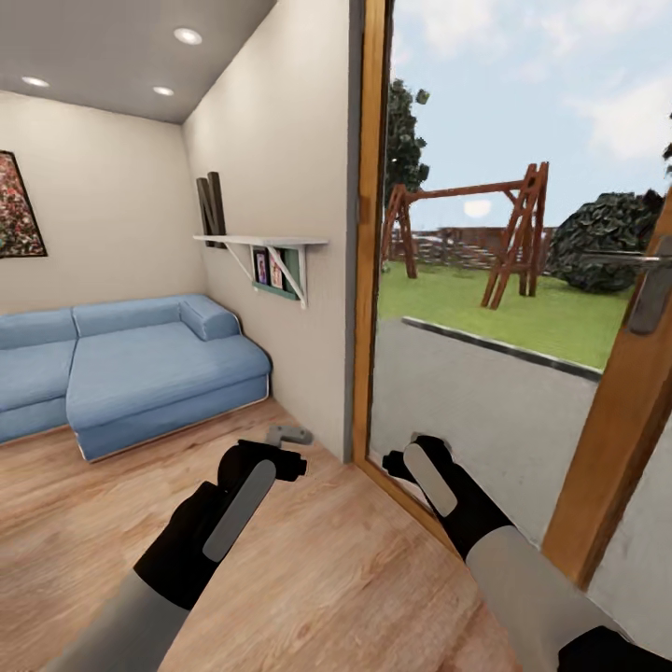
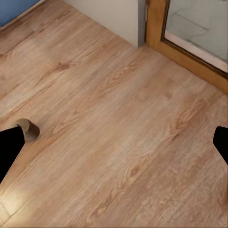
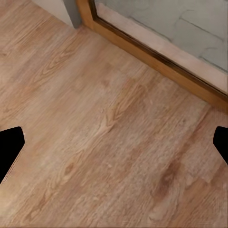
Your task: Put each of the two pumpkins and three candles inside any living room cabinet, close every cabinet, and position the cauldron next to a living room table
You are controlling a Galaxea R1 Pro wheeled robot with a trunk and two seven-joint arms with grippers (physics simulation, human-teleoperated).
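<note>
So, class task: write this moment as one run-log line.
phase: in transit | task items: a candle by the left gripper | left gripper: open, empty | right gripper: open, empty | ahead: blue sofa, wall shelf, glass door

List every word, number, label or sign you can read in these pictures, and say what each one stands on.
None can be read.
The wall picture above the sofa shows a mottled pattern, no lettering.
The small framed pictures under the shelf are too small to read.

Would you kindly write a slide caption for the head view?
Both arms hang over the wood floor between a blue sofa and a glass door facing the garden.
</note>
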